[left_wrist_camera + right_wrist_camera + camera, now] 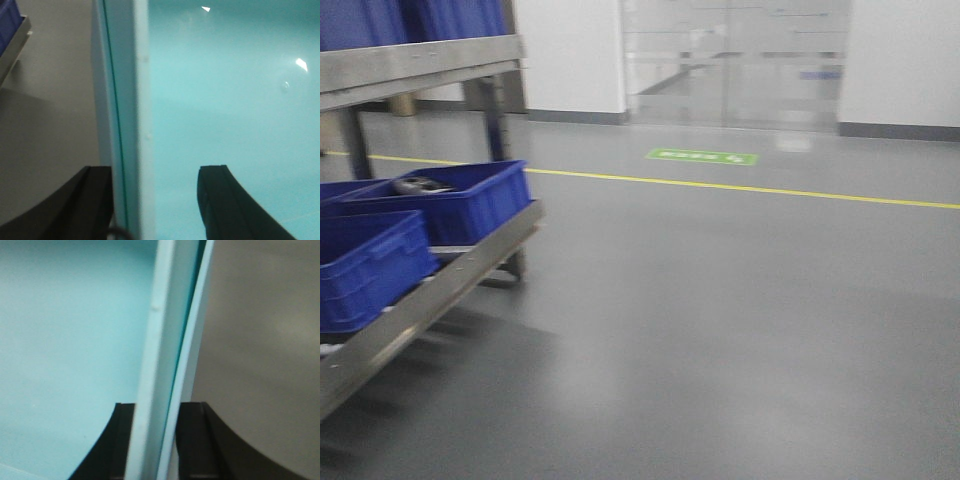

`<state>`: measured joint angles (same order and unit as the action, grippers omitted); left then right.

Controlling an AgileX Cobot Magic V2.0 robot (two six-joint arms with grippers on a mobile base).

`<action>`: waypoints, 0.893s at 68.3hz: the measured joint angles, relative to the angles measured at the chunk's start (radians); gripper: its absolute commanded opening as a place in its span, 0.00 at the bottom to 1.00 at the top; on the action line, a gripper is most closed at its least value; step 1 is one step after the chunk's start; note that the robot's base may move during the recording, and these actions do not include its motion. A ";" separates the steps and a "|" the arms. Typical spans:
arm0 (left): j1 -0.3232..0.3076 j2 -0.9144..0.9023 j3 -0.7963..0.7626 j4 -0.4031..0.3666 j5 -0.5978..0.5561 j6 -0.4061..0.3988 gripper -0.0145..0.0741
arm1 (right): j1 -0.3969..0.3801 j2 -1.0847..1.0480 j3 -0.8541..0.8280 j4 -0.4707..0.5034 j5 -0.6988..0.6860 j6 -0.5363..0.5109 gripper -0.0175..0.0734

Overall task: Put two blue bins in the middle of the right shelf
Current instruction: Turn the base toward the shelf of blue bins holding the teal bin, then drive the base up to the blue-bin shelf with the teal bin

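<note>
**FLOOR SURFACE AND ITEMS ON IT**

Smooth grey floor, slightly glossy, with soft pale reflections. Painted across far part: thin yellow line, running left to right and dropping slightly toward right. Just beyond line: green rectangular marking, flat on surface, lettering too blurred to read. At left edge: steel rack, standing on floor on upright legs, with dark shadow beneath lowest level. Grey surface also visible in both wrist views, out of focus.
</note>
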<state>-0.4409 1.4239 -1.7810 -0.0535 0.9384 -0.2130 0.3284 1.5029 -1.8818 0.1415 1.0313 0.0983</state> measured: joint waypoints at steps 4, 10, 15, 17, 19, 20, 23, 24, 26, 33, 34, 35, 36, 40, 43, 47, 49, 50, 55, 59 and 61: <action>0.000 0.000 0.000 0.000 0.000 0.000 0.04 | 0.000 0.000 0.000 0.000 0.000 0.000 0.02; 0.000 0.000 0.000 0.000 0.000 0.000 0.04 | 0.000 0.000 0.000 0.000 0.000 0.000 0.02; 0.000 0.000 0.000 0.000 0.000 0.000 0.04 | 0.000 0.000 0.000 0.000 0.000 0.000 0.02; 0.000 0.000 0.000 0.000 0.000 0.000 0.04 | 0.000 0.000 0.000 0.000 0.000 0.000 0.02; 0.000 0.000 0.000 0.000 0.000 0.000 0.04 | 0.000 0.000 0.000 0.000 0.000 0.000 0.02; 0.000 0.000 0.000 0.000 0.000 0.000 0.04 | 0.000 0.000 0.000 0.000 0.000 0.000 0.02; 0.000 0.000 0.000 0.000 0.000 0.000 0.04 | 0.000 0.000 0.000 0.002 0.000 0.000 0.02; 0.000 0.000 0.000 0.000 0.000 0.000 0.04 | 0.000 0.000 0.000 0.002 0.000 0.000 0.02; 0.000 0.000 0.000 0.000 0.000 0.000 0.04 | 0.000 0.000 0.000 0.002 0.000 0.000 0.02; 0.000 0.000 0.000 0.000 0.000 0.000 0.04 | 0.000 0.000 0.000 0.002 0.000 0.000 0.02; 0.000 0.000 0.000 0.000 0.000 0.000 0.04 | 0.000 0.000 0.000 0.002 0.000 0.000 0.02; 0.000 0.000 0.000 0.000 0.000 0.000 0.04 | 0.000 0.000 0.000 0.002 0.000 0.000 0.02; 0.000 0.000 0.000 0.000 0.000 0.000 0.04 | 0.000 0.000 0.000 0.002 0.000 0.000 0.02; 0.000 0.000 0.000 0.000 0.000 0.000 0.04 | 0.000 0.000 0.000 0.002 0.000 0.000 0.02; 0.000 0.000 0.000 0.000 0.000 0.000 0.04 | 0.000 0.000 0.000 0.002 0.000 0.000 0.02; 0.000 0.000 0.000 0.000 0.000 0.000 0.04 | 0.000 0.000 0.000 0.002 0.000 0.000 0.02; 0.000 0.000 0.000 0.000 0.000 0.000 0.04 | 0.000 0.000 0.000 0.002 0.000 0.000 0.02; 0.000 0.000 0.000 0.000 0.000 0.000 0.04 | 0.000 0.000 0.000 0.002 0.000 0.000 0.02; 0.000 0.000 0.000 0.000 0.000 0.000 0.04 | 0.000 0.000 0.000 0.002 0.000 0.000 0.02; 0.000 0.000 0.000 0.000 0.000 0.000 0.04 | 0.000 0.000 0.000 0.002 0.000 0.000 0.02; 0.000 0.000 0.000 0.000 0.000 0.000 0.04 | 0.000 0.000 0.000 0.002 0.000 0.000 0.02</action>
<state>-0.4409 1.4239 -1.7810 -0.0535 0.9384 -0.2130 0.3284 1.5029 -1.8818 0.1436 1.0313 0.0983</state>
